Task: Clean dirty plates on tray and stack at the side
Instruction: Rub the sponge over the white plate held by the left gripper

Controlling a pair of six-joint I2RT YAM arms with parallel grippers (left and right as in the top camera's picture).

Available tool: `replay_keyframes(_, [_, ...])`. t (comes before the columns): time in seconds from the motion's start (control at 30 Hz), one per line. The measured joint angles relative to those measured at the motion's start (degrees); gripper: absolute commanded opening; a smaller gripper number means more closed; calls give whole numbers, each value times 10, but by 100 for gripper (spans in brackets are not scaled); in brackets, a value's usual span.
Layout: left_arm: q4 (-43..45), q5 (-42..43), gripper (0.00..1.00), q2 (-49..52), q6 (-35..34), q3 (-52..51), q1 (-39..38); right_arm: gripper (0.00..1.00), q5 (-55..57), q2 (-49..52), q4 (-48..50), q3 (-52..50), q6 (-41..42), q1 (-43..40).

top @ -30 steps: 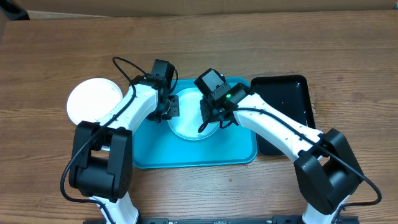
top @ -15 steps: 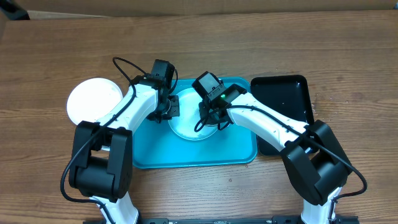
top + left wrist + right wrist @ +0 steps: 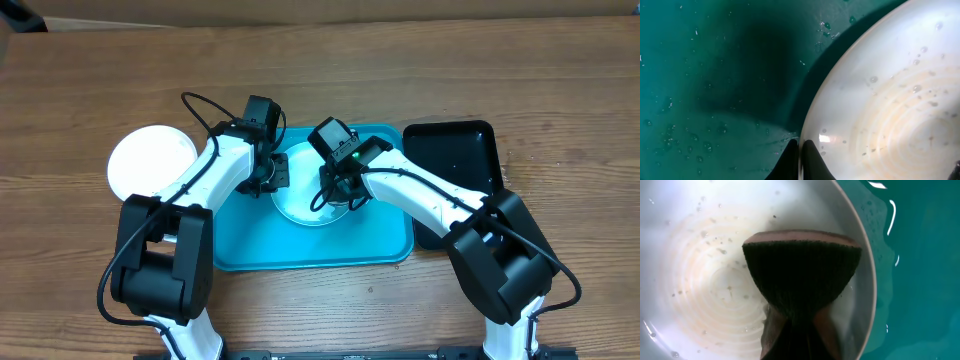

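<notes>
One plate [image 3: 300,206] in tray [image 3: 300,250], second plate [image 3: 150,160] leftward

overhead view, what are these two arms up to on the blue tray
They are washing a plate on the turquoise tray. The left gripper is shut on the plate's rim, steadying it, while the right gripper is shut on a dark sponge pressed against the wet plate's inside. Another white plate sits off the tray, on the left arm's side.
</notes>
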Motion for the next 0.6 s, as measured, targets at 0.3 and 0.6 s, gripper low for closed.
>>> replay_keyframes(0.3, [0,3,4,0,0,0,0,4,-1,4,-3,2,24,0])
replay_keyframes(0.6, [0,3,4,0,0,0,0,4,-32,18,7,7,46,-4])
